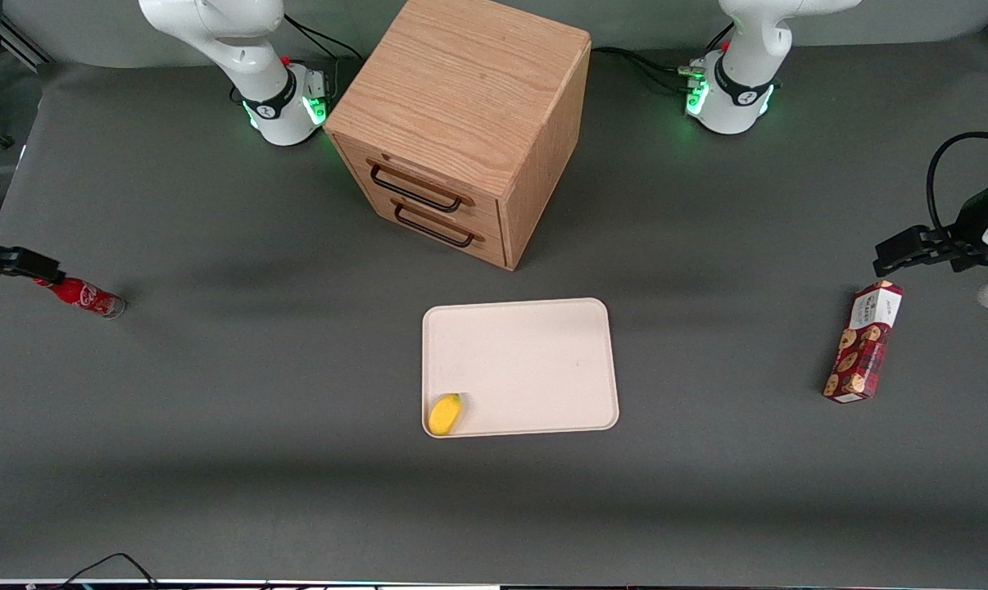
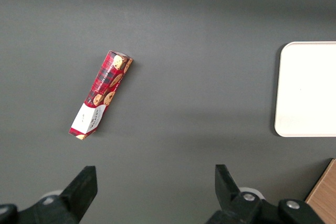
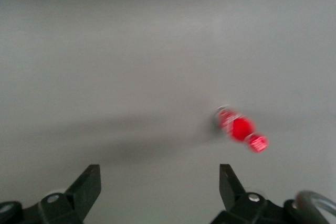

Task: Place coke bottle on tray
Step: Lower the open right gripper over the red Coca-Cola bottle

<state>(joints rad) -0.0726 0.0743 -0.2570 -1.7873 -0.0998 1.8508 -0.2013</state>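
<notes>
Here: gripper [image 3: 160, 182] wide open, fingers [image 3: 89, 182] well apart, nothing held, nothing touched. Hangs above bare grey table [image 1: 215, 459] at working arm's end; only finger ends show in front view, just beside bottle's cap end [image 1: 19, 264].

Coke bottle [image 1: 80, 296] on table, standing tilted or lying, can't tell which; cap end toward gripper, clear base toward tray. Red body, white script logo, red cap. In right wrist view, coke bottle [image 3: 241, 128] blurred, seen from above as red blob, outside the span between the fingers, not between them. Untouched, not yet on tray.

Going near to far from front cam:
- Yellow fruit-like item [image 1: 445, 413], small, in tray, tucked in tray corner nearest cam on working arm's side, touching rim.
- Tray [image 1: 535, 360], cream-white, flat, rounded corners, low rim, mid-table, well apart from bottle. Edge also shows in left wrist view [image 2: 310, 87].
- Cookie box [image 1: 863, 341], red w/ cookie pics, lying flat toward parked arm's end, well apart from tray; also in left wrist view [image 2: 101, 94].
- Wooden cabinet [image 1: 461, 123], two drawers w/ dark bar handles [image 1: 416, 191], both shut, farther from cam than tray; tray lies in front of drawers, apart.
</notes>
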